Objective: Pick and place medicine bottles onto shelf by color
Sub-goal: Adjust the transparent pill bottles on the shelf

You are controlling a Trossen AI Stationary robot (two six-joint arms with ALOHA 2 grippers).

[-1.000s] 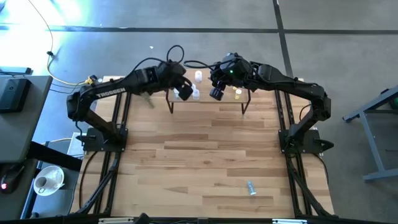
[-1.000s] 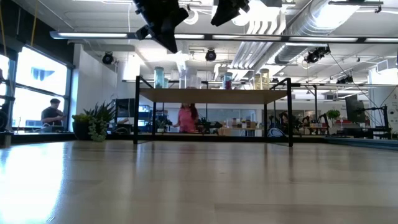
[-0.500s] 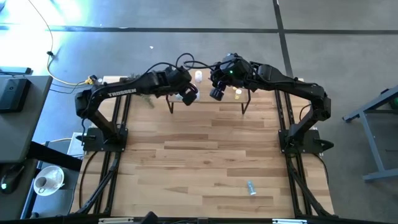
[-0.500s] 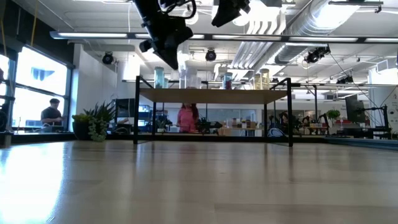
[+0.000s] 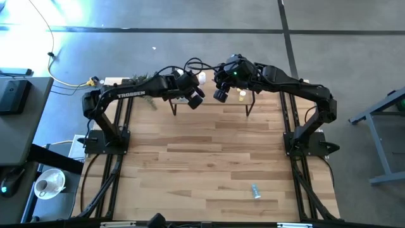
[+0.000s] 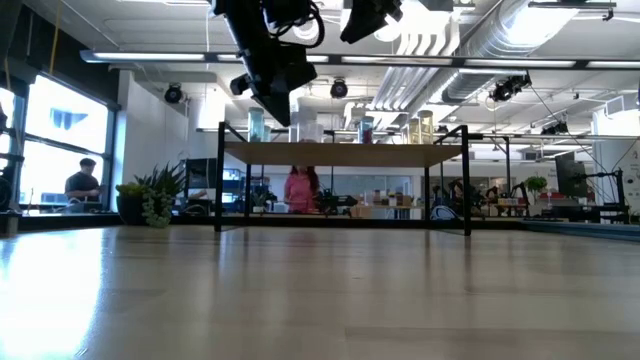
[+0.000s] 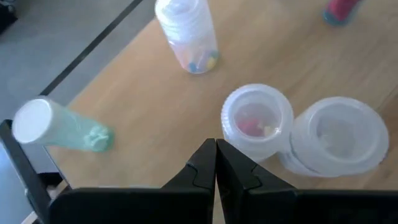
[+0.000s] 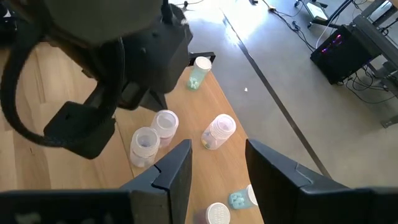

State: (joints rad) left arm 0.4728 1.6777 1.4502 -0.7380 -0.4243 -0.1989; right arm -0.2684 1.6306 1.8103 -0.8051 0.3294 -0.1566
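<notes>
Hovering above the low light-wood shelf on thin black legs [image 5: 215, 102] at the far edge of the slatted wooden counter [image 5: 209, 158], the left gripper [image 7: 216, 163] has its two dark fingers pressed together with nothing between them. Directly beneath it, on the shelf board, two clear white-capped medicine bottles [image 7: 258, 121] stand touching each other, a third clear bottle [image 7: 186, 34] stands apart from them, and a teal-green bottle with a white cap [image 7: 59, 127] sits near the board's edge. The right gripper [image 8: 217, 165] hangs over the same shelf just beside the left one, its fingers parted and holding nothing. One more small bottle [image 5: 255, 190] lies alone on the counter, well apart from the shelf, near the front right.
</notes>
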